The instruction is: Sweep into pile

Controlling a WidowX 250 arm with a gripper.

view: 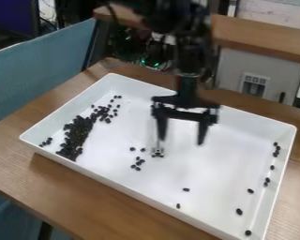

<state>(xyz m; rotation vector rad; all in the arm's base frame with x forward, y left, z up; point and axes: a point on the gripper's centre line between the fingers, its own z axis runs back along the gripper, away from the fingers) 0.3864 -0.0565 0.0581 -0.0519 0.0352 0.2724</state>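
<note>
In the camera view, the gripper (181, 141) hangs over the middle of the tray (124, 187), pointing down, its jaws well apart with no bean between them. Below one fingertip, at the tray's middle, is a small metallic thing (157, 153), too blurred to name.

The dark beans lie inside the tray. Most form a long, dense pile (77, 133) at the tray's left end in the picture, thinning into loose beans toward the tray's far side. A few beans (138, 168) lie near the metallic thing, two more toward the tray's near side, and others are strung along the tray's right end. Under the tray is a wooden table (84, 199); beyond its left end stands a blue panel (36, 68).
</note>
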